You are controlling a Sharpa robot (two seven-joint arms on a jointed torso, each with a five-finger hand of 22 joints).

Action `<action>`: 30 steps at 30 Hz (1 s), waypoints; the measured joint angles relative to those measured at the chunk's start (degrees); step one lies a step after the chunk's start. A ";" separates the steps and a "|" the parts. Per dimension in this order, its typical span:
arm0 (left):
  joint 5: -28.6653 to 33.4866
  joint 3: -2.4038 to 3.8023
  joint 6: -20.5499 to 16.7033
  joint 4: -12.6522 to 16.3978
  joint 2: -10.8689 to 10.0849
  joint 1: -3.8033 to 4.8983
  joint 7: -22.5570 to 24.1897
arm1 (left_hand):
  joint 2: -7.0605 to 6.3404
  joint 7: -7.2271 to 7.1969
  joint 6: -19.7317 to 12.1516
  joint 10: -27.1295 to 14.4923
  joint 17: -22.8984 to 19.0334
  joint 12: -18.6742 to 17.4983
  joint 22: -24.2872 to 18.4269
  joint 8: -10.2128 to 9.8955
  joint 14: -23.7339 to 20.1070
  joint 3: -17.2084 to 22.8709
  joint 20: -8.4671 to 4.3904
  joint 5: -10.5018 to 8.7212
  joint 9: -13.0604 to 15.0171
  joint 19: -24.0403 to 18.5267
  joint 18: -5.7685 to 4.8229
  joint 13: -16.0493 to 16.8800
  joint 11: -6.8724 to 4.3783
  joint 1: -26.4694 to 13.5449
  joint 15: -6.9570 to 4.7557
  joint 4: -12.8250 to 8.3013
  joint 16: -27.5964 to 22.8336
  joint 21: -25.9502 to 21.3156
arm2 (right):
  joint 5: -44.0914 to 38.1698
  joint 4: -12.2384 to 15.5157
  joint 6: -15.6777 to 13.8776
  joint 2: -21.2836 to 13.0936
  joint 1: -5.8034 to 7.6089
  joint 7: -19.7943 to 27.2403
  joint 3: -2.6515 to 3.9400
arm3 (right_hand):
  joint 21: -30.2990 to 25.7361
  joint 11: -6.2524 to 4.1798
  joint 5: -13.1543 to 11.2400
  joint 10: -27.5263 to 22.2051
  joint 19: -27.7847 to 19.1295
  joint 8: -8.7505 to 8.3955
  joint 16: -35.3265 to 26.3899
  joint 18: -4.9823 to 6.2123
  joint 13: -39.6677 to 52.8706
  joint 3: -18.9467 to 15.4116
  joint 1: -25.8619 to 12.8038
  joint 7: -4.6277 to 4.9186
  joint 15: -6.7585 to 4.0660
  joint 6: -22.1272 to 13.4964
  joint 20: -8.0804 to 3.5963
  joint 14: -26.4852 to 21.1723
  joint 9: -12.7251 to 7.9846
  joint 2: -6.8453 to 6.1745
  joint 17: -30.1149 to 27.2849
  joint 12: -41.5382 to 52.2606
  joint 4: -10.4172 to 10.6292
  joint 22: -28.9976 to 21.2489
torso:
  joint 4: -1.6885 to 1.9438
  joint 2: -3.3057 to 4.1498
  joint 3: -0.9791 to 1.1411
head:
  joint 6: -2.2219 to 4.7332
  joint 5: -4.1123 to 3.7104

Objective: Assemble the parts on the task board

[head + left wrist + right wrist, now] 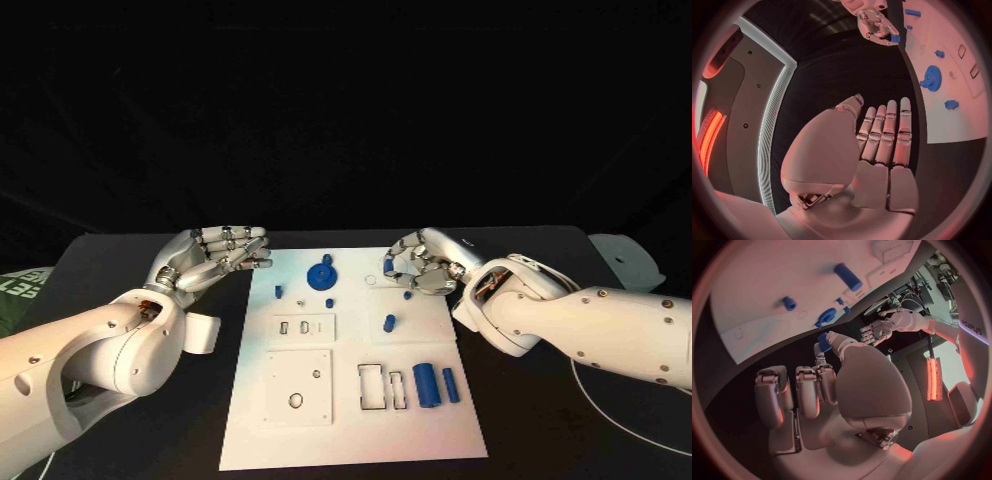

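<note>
From the head camera, the white task board point(353, 360) lies in the middle of the black tabletop point(130, 250). The right hand point(420, 266) hovers over the board's far right part and pinches a small blue part point(408, 295) at its fingertips. The left hand point(216, 255) hangs just off the board's far left edge, fingers nearly straight and side by side, holding nothing. On the board lie a blue gear point(323, 274) at the far middle, a small blue peg point(391, 322) nearer, and two blue cylinders point(433, 383) near the right edge beside rectangular slots.

From the left wrist, the left hand point(882, 145) shows straight fingers side by side, released, above the dark tabletop beside the board. The gear point(929, 79) lies on the board, and the right hand point(876, 25) beyond holds its blue piece.

From the right wrist, the right hand point(826, 380) grips the blue part point(824, 341) between thumb and a finger, above the board's edge.

The step in hand looks like carrying a picked part to its seat. The next move likely calls for lining it over the matching hole and lowering it straight, while the free hand stays clear.
</note>
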 measured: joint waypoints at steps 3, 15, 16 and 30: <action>0.00 -0.01 0.00 -0.51 0.33 -0.01 -0.06 | 0.00 0.00 0.00 0.00 0.00 0.00 0.00 0.00 0.00 0.00 0.00 0.00 0.00 0.00 0.00 0.00 0.00 0.00 0.00 0.00 0.00 0.00 | -2.00 1.67 -0.37 1.97 0.04 -2.20 0.00 | 0.00 0.00 0.00 0.00 0.00 0.00 0.00 0.00 0.00 0.01 -0.28 -0.01 0.00 0.00 0.00 0.00 0.00 0.04 0.00 0.00 0.01 0.00 | 0.12 -0.19 -0.06 | -0.18 0.36; 0.02 -0.10 0.01 -2.44 1.67 -0.06 -0.35 | -0.30 0.00 0.00 0.00 0.06 0.00 -0.05 -0.24 0.00 -0.02 0.00 0.00 0.00 0.00 0.00 0.00 0.00 -0.30 0.00 0.02 0.00 0.00 | -8.22 2.09 0.89 10.25 -0.54 -9.84 -0.46 | 0.00 0.00 -0.01 0.00 0.00 0.00 0.00 0.00 -0.01 0.01 -0.35 -0.20 0.00 -0.21 0.01 0.00 0.00 -0.02 0.00 0.00 0.01 0.04 | 0.50 -0.96 -0.46 | -1.67 1.42; 0.02 -0.11 0.01 -2.56 1.77 -0.06 -0.38 | -0.30 0.00 0.00 0.00 0.06 0.00 -0.06 -0.24 0.00 -0.02 0.00 0.00 0.00 0.00 0.00 0.00 0.00 -0.30 0.00 0.02 0.00 0.00 | -8.74 1.92 1.27 10.91 -0.61 -10.39 -0.54 | 0.00 0.00 -0.01 0.00 0.00 0.00 0.00 0.00 -0.01 0.01 -0.35 -0.20 0.00 -0.21 0.01 0.00 0.00 -0.03 0.02 0.00 0.01 0.04 | 0.52 -1.03 -0.51 | -1.77 1.57; 0.03 -0.15 0.00 -2.94 2.13 -0.07 -0.58 | -0.61 0.00 0.00 0.00 0.11 0.00 -0.05 -0.24 0.00 -0.02 0.00 0.00 0.01 0.00 0.00 0.00 0.00 -0.61 0.00 0.02 -0.22 0.00 | -14.86 -0.57 5.03 15.83 -2.72 -14.86 -1.16 | 0.00 0.00 -0.04 0.00 0.00 1.33 0.00 0.00 -0.02 0.16 -0.76 -0.11 0.01 -0.53 0.01 0.00 0.01 -0.33 0.04 -0.01 0.16 0.03 | 0.53 -1.13 -0.55 | -2.62 2.59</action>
